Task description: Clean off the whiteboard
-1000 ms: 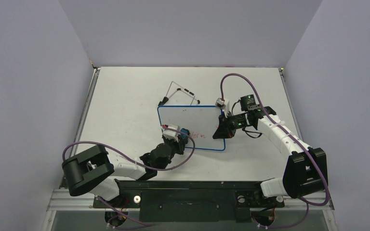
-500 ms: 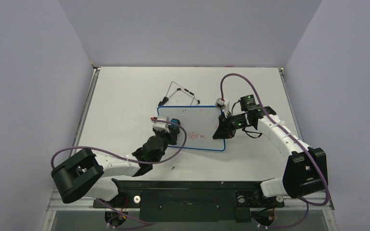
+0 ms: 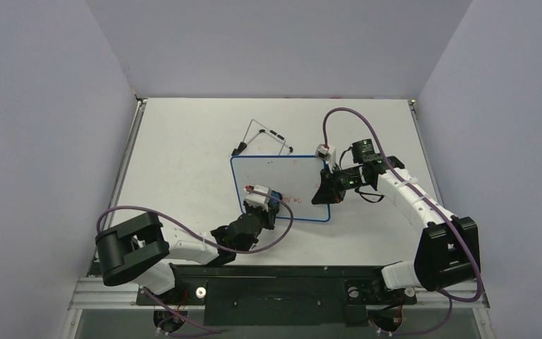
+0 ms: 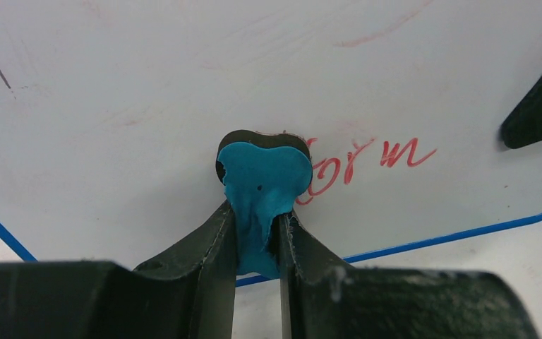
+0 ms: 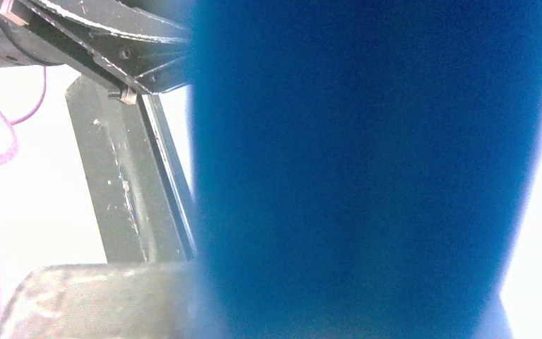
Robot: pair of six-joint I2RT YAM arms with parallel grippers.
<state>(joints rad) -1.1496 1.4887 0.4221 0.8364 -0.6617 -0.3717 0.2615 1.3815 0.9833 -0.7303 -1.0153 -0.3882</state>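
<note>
The whiteboard (image 3: 282,175) is tilted up above the table, white with a thin blue rim. Red handwriting (image 3: 289,200) remains near its lower edge. My left gripper (image 3: 264,203) is shut on a blue eraser (image 3: 273,195), pressed on the board at the left end of the writing. In the left wrist view the squeezed eraser (image 4: 265,173) covers the first letters of the red writing (image 4: 370,157); the gripper (image 4: 257,220) pinches its tail. My right gripper (image 3: 323,189) is shut on the board's right edge; the right wrist view is filled by the blurred blue rim (image 5: 367,169) beside one finger (image 5: 130,191).
The black wire stand (image 3: 265,138) rests on the table just beyond the board's far edge. Purple cables loop from both arms. Faint red smears (image 4: 381,32) mark the wiped board surface.
The left gripper swept the eraser up and left across the board, then back down and right onto the start of the red writing. The right arm and the board stayed still.
</note>
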